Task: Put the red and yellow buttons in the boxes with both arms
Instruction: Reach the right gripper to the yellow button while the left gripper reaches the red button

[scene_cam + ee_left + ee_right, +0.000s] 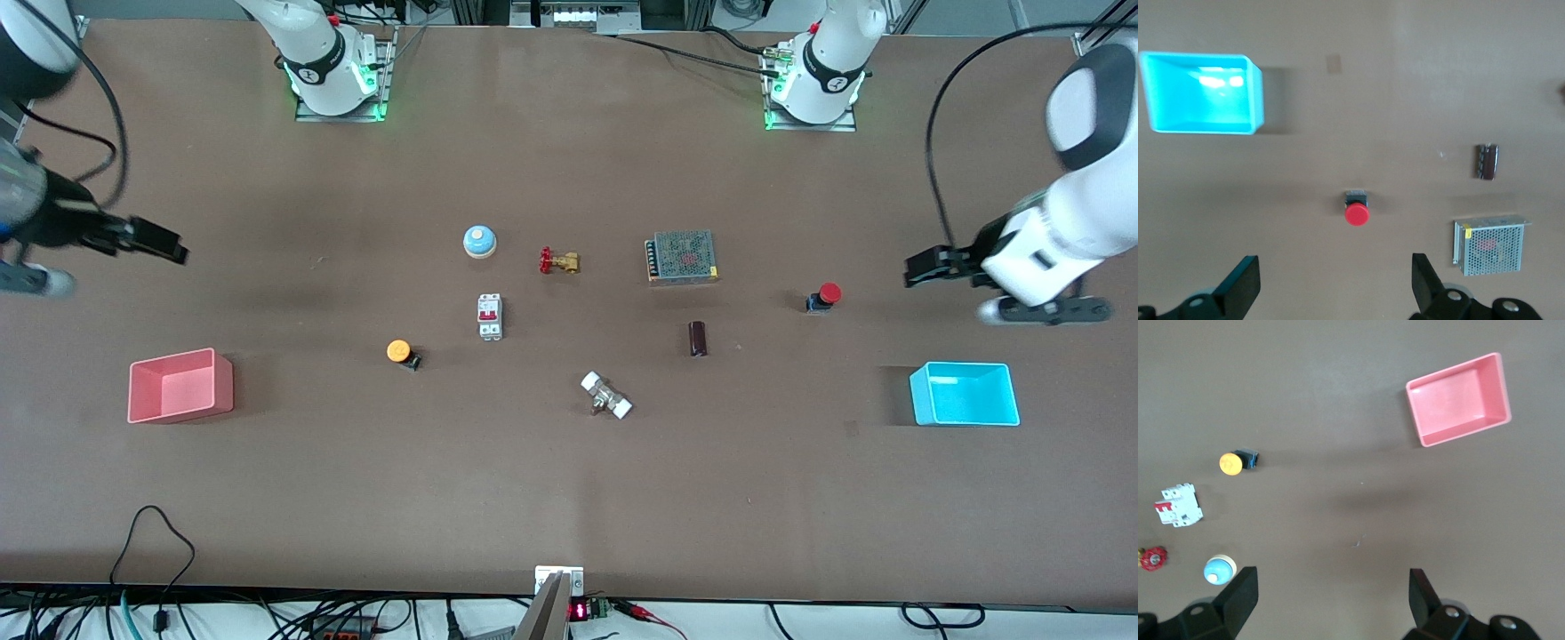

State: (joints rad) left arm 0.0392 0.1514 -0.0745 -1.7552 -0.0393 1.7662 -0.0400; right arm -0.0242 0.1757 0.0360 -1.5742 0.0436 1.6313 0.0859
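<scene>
Front view, from the right arm's end twd the left arm's. The right tool (164, 242) is held released, fingers spread, above bare surface (569, 498) at the right arm's end. The pink box (178, 385) is seen nearer the front camera than that spot, with nothing in it. The yellow button (399, 352) stands upright toward the middle, well apart from the right tool and from the pink box, near a white breaker (490, 316). The red button (824, 297) stands upright close to the left tool (925, 265), which is likewise released and held above the surface. The cyan box (965, 395) is set nearer the front camera than the red button, also unfilled.

Wrist views: the red button (1356, 208) is shown between the spread fingers (1241, 283) of the left tool, though apart from them. The gap betw. both tools' fingers is shown plainly only here; the other arm's objects are not shown.
</scene>
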